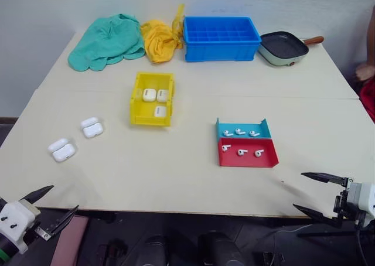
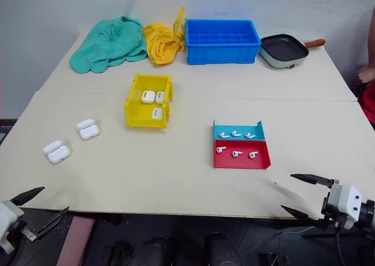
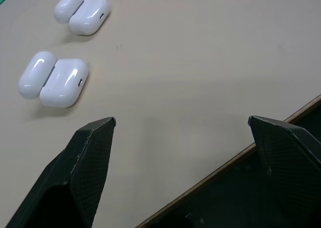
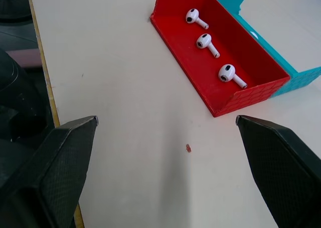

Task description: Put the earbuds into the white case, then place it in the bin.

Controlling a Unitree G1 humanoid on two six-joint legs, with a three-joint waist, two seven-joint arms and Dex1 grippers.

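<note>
Overhead, in the left eye view, the yellow bin sits upper centre on the table with three closed white cases inside. Two open white cases lie at the left — one above the other. Right of centre, the teal tray touches the red tray, each carrying three earbuds. At the lower corners hang the left gripper and right gripper, both spread wide and holding nothing.

Next, the left wrist view: its black fingers stand far apart over the table edge, the two open cases ahead.

Lastly, the right wrist view — parted fingers frame the red tray with its three earbuds.
</note>
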